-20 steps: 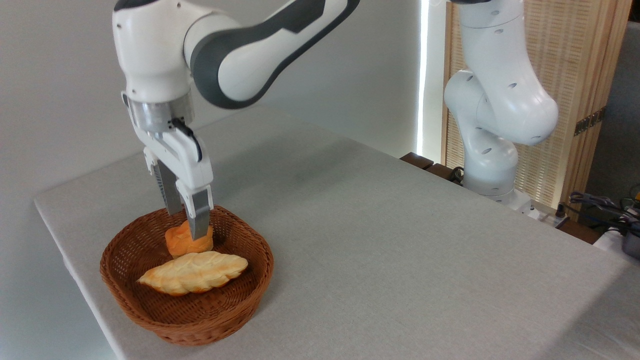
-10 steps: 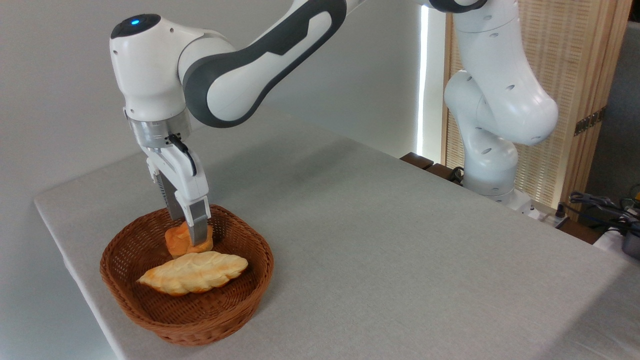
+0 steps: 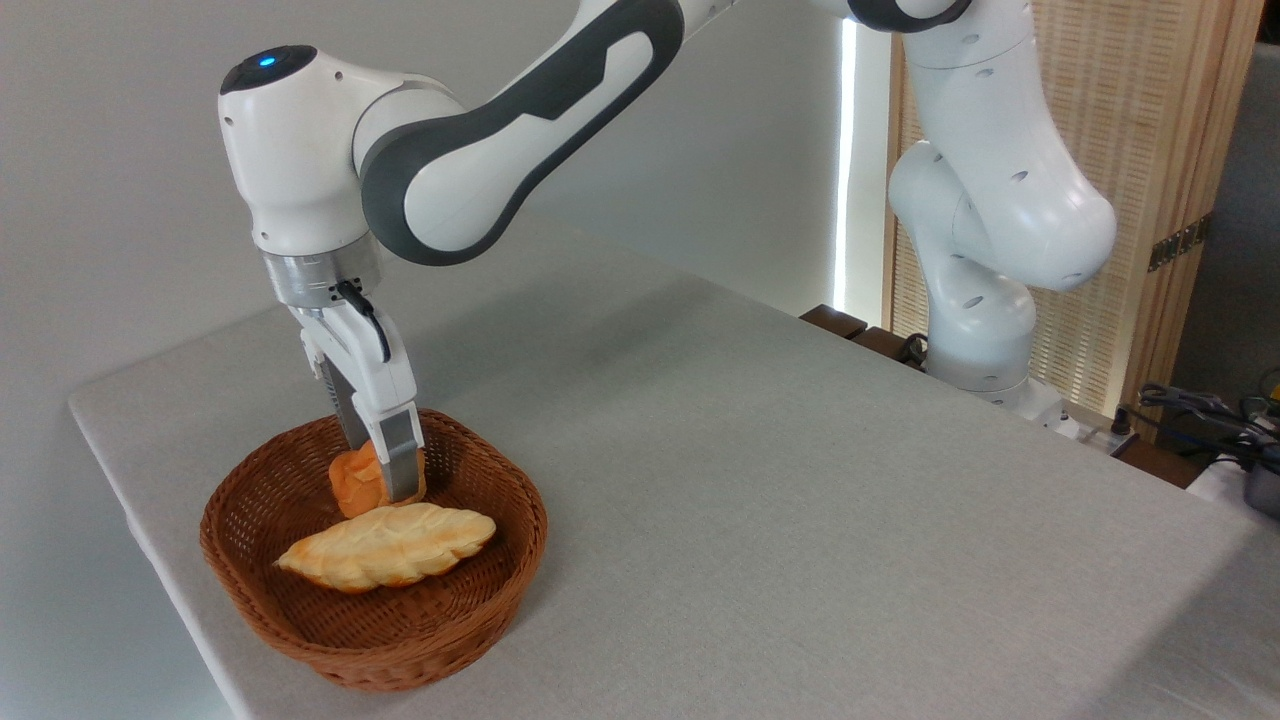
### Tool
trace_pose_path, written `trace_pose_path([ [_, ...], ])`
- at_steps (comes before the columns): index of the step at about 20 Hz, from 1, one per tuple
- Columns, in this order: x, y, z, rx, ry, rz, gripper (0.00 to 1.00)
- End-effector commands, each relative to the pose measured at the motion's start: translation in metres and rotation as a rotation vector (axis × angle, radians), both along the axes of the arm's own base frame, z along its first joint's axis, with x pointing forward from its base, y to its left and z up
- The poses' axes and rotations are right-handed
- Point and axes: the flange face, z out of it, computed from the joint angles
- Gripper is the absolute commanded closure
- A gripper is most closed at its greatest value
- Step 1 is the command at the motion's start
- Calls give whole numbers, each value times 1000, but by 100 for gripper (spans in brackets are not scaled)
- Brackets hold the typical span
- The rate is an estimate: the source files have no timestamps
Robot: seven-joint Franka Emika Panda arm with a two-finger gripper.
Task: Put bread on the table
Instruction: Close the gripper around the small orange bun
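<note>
Nearest the camera, at the front left corner of the table [image 3: 800, 480], sits a brown woven wicker basket [image 3: 372, 640]. Its near half holds a long pale braided loaf [image 3: 388, 545], lying on its side with 1 end pointing left and the other right.

Just behind that loaf, in the far half of the same basket, is the bread [image 3: 350, 480], a small orange-golden bun. It appears to rest on the basket floor against the braided loaf, though the exact contact is hidden. The gripper [image 3: 385, 478] reaches straight down into the basket from above, its 2 grey fingers [image 3: 402, 465] set on either side of the bun: the near finger covers the bun's right part and the far one stands behind it. The jaws are wide open around the bun, not yet gripping it.

Above the gripper rise a metal wrist ring [image 3: 318, 275] and the white and dark grey arm [image 3: 470, 150], which bears a small blue light on top and slants up toward the right.

Farther back, the grey cloth surface of the table stretches to the right. Beyond its far right edge stands the arm's white base column [image 3: 985, 250], in front of a slatted wooden screen [image 3: 1150, 150]. Dark cables [image 3: 1200, 410] lie at the far right edge.
</note>
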Motion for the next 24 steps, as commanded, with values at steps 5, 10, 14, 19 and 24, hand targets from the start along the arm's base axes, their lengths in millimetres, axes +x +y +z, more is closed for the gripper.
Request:
trace_pose_path([
  [5,3,0,-13,62,-1,-31,0],
  [10,3,-1,-16,64,3,-33,38],
  [14,3,-1,-14,62,1,-22,57],
  [19,3,0,-13,60,0,-23,57],
  [24,4,5,4,42,-21,0,57],
])
